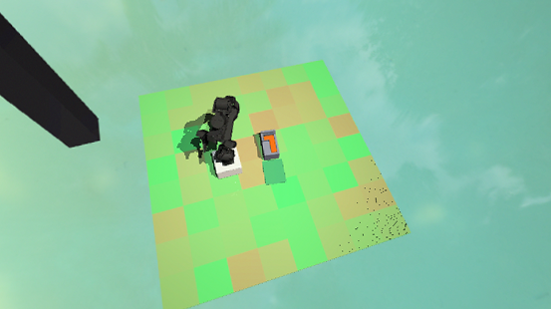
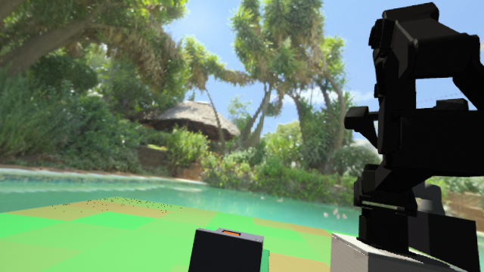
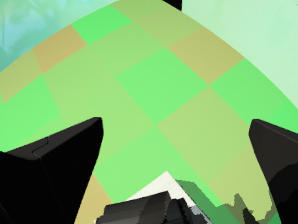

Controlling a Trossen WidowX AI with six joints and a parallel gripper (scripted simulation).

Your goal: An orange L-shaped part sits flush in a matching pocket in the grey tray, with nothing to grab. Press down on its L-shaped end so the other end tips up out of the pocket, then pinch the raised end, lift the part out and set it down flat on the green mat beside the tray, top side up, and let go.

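Observation:
The orange L-shaped part [image 1: 273, 145] [image 2: 231, 233] lies in the pocket of the grey tray [image 1: 266, 151] [image 2: 226, 252]. In the exterior view only a thin strip of it shows. The green mat [image 1: 274, 173] [image 2: 266, 261] lies beside the tray with nothing on it. My gripper [image 3: 179, 127] is open and empty, its two dark fingers wide apart in the wrist view. It is up in the air on the arm's side, away from the tray and the part. The wrist view shows neither tray, part nor mat.
The black arm [image 1: 227, 124] [image 2: 435, 143] stands folded on its white base block [image 1: 229, 173] [image 2: 349, 254], to the left of the tray in the top view. A large dark beam [image 1: 23, 71] shows at the upper left. The floor [image 1: 213, 240] is patterned with green and tan squares.

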